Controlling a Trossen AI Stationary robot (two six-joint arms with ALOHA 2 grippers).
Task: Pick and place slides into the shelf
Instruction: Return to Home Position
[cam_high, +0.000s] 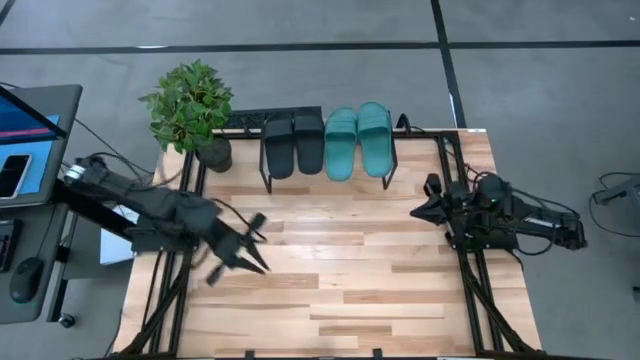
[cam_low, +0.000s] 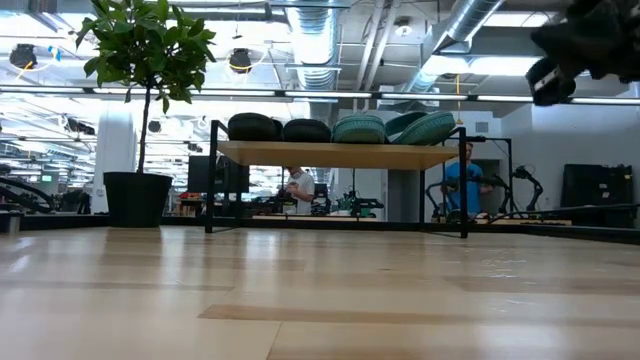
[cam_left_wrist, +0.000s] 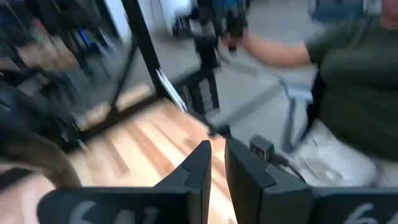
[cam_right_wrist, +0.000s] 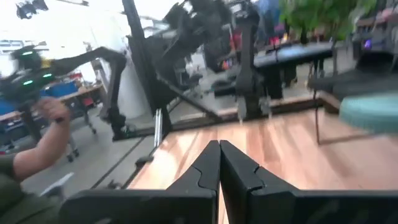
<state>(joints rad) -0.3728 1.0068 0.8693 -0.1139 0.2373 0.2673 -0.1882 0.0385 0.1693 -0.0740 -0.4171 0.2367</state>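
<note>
Below, pale wooden table (cam_high: 350, 290); beyond the shelf (cam_low: 340, 154), bright ceiling ducts (cam_low: 320, 40).

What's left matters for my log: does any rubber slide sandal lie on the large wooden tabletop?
No, the two black rubber slides and two teal rubber slides all sit on the low black-framed shelf.

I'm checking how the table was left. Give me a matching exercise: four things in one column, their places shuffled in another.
1. black slides
2. green slides
3. left gripper
4. right gripper

A. right half of the shelf
B. by the right edge of the table
C. left half of the shelf
D. over the table's left side

Pairs: 1-C, 2-A, 3-D, 4-B.
</note>
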